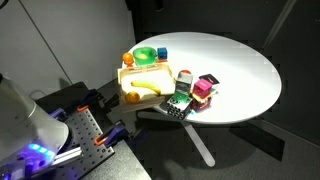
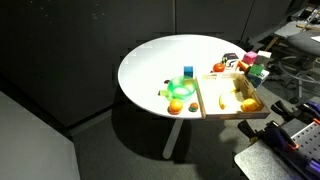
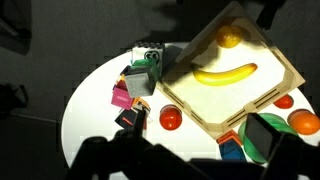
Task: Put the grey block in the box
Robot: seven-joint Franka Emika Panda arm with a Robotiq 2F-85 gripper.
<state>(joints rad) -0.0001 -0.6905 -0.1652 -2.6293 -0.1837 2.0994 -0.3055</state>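
While the grey block (image 3: 147,53) sits outside the box (image 3: 262,100), it rests on top of a stack at the far end of a small huddle of toys, at about nine o'clock from the box in the wrist view. A green piece (image 3: 150,70) lies just under it, a pink block (image 3: 121,98) is a little nearer the camera, and a black dotted piece (image 3: 131,118) lies next to that. In an exterior view the same huddle shows at three o'clock from the box (image 1: 132,92), with the grey block (image 1: 184,77) small and hard to make out. The box holds a banana (image 3: 225,73) and, in its farther corner, an orange fruit (image 3: 232,38). A red ball (image 3: 170,118) lies on the worktop just off the box's near corner, at about seven o'clock from it. A green bowl (image 3: 265,137), a blue block (image 3: 232,150) and an orange ball (image 3: 305,122) lie near the box's edge at about five o'clock. The jaws appear only as dark shapes low in the wrist view, well apart from the grey block, and they are spread fully open.
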